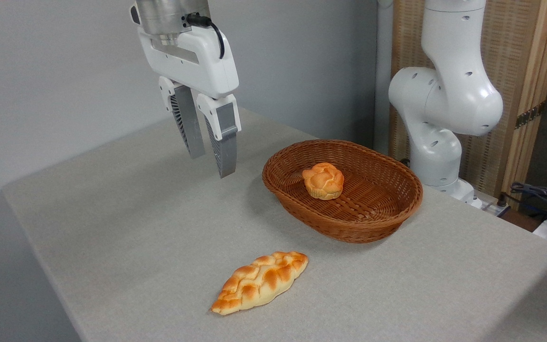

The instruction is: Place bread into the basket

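Bread [323,180] already lies inside the basket [373,223], resting on the woven floor toward the rim's left end, clear of the wicker walls. From the single fixed camera view, the gripper [209,156] hangs above the table well to the left of the basket and high off the surface, so the bun lies to its right and lower. Its two ribbed fingers [226,142] point down with a wide gap between them and nothing held; I read it as released and empty. There is only one arm, its white base [437,156] standing behind the basket's right end.

As for the bun itself: small, round, orange-golden, with a lumpy knotted top, paler along the lower edge, sitting upright. It has no marked long axis. The basket is an oval, its long axis running from upper left to lower right.

A braided pointed loaf [260,282] lies on the grey table [112,228] in front of the basket, well apart from it and untouched. Judging by the layout, the task looks done.
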Robot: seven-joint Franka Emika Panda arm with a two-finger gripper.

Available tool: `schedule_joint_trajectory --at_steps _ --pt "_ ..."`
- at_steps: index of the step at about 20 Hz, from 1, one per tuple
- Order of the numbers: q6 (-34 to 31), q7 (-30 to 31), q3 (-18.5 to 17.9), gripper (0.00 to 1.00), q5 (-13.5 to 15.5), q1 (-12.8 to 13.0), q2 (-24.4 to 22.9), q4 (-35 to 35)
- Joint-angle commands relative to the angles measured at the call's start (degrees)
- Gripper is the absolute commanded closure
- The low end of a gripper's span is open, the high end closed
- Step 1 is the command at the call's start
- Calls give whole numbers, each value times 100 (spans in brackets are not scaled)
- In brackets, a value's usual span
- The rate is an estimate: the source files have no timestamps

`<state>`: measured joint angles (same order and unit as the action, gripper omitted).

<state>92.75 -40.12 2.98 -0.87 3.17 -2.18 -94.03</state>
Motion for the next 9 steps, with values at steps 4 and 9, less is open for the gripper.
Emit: schedule_joint_trajectory --at_steps 4,9 --pt "-82 -31 -245 0 386 87 -28 43" --pt "-82 -84 -245 0 359 87 -37 43"
